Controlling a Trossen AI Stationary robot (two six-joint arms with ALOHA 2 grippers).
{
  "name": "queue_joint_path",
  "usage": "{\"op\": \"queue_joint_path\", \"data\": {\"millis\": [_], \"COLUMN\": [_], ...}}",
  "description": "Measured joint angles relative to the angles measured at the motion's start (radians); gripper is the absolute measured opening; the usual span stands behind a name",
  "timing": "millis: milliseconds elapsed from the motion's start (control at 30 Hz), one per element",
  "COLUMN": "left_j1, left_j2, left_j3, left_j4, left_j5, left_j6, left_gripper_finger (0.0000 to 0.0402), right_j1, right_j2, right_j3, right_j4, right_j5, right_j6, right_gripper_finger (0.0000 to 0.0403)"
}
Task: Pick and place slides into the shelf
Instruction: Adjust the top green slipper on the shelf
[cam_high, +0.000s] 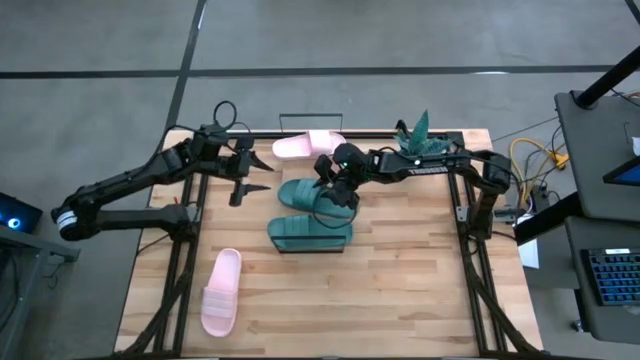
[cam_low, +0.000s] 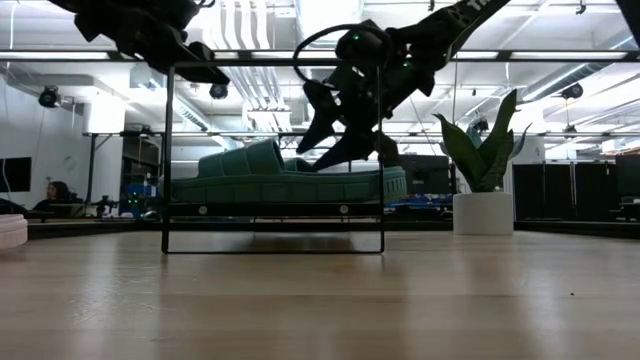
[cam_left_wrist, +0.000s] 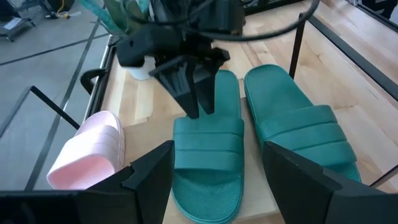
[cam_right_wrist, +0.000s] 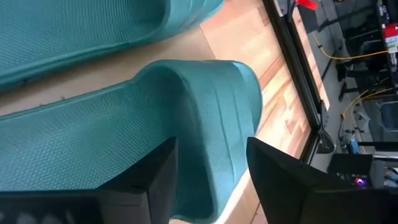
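Observation:
Two dark teal slides lie side by side, soles down, on the shelf's light board (cam_left_wrist: 268, 190), inside its thin black frame (cam_low: 165, 150). The farther one (cam_high: 305, 193) (cam_left_wrist: 208, 155) is beside the nearer one (cam_high: 312, 236) (cam_left_wrist: 298, 124). My right gripper (cam_high: 335, 188) (cam_left_wrist: 198, 109) (cam_right_wrist: 211, 180) is open, pointing down just over the farther slide's footbed behind its strap. My left gripper (cam_high: 248, 180) (cam_left_wrist: 217, 180) is open and raised left of the shelf. One pink slide (cam_high: 308, 145) lies by the far edge, the other (cam_high: 222, 290) near left.
A teal potted plant (cam_high: 420, 138) stands in a white pot at the far right, close to my right arm. Black rig posts run along the table's left (cam_high: 190, 230) and right (cam_high: 465, 230) sides. Bare wood (cam_high: 400, 290) stretches across the near right.

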Motion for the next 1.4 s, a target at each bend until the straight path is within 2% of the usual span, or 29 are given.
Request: {"op": "queue_joint_path", "data": {"millis": [467, 767, 1067, 1233, 1400], "left_j1": [0.000, 0.000, 0.000, 0.000, 0.000], "left_j2": [-0.077, -0.068, -0.063, -0.062, -0.062], "left_j3": [0.000, -0.002, -0.007, -0.012, -0.013], "left_j4": [0.000, 0.000, 0.001, 0.001, 0.001], "left_j5": [0.000, 0.000, 0.000, 0.000, 0.000], "left_j6": [0.000, 0.000, 0.000, -0.002, -0.002], "left_gripper_finger": [0.0226, 0.0226, 0.0226, 0.0226, 0.0226], "right_j1": [0.002, 0.002, 0.003, 0.005, 0.006], "right_j2": [0.022, 0.022, 0.024, 0.066, 0.086], "right_j3": [0.022, 0.021, 0.019, 0.019, 0.019], "right_j4": [0.006, 0.012, 0.012, 0.038, 0.064], "right_j5": [0.001, -0.002, -0.003, -0.005, 0.058], "right_j6": [-0.004, -0.004, 0.005, 0.004, 0.005], "right_gripper_finger": [0.0147, 0.0131, 0.0083, 0.0056, 0.0018]}}
